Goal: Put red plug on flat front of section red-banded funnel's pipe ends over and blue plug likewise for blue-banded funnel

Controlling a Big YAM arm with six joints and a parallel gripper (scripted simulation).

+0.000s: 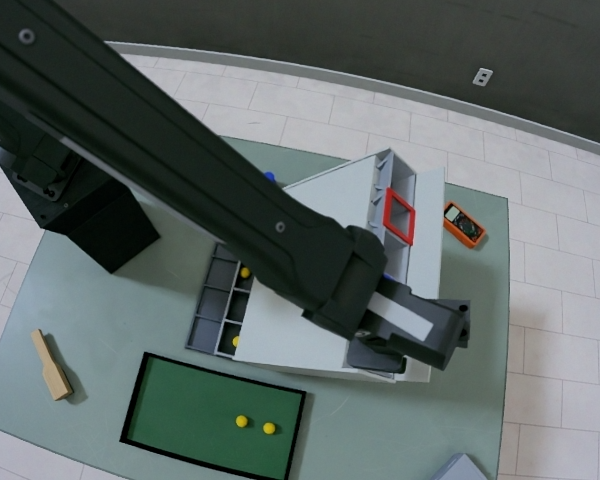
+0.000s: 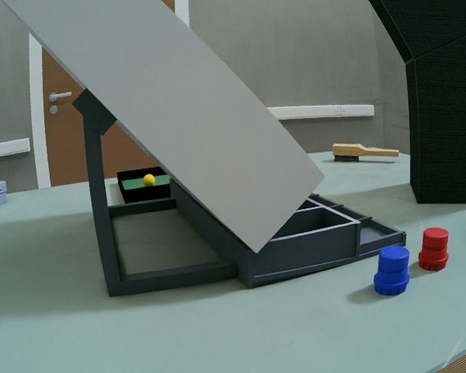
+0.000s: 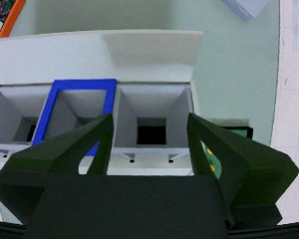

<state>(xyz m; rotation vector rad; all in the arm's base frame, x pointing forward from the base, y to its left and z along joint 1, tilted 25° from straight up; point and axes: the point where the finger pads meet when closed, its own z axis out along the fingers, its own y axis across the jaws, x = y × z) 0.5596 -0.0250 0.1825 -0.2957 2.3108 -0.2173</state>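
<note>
My gripper (image 3: 149,119) is open and empty, right above the plain funnel (image 3: 151,126) at the end of the row. The blue-banded funnel (image 3: 77,112) is beside it, and the red-banded funnel (image 1: 398,215) is further along. No marble shows between the fingers or in the funnel mouth. The grey cover (image 1: 295,320) hides the pipes. One yellow marble (image 1: 245,272) lies in a section at the cover's lower edge, and another (image 1: 235,341) lies in a different section. Two marbles (image 1: 242,421) (image 1: 268,427) lie in the green tray (image 1: 212,413). The blue plug (image 2: 391,270) and the red plug (image 2: 433,249) stand upright on the table near the sections' end.
An orange multimeter (image 1: 463,223) lies behind the funnels. A wooden brush (image 1: 51,365) lies at the table's left. The arm's black base (image 1: 78,206) stands at the back left. A grey-blue box (image 1: 458,467) sits at the front right edge.
</note>
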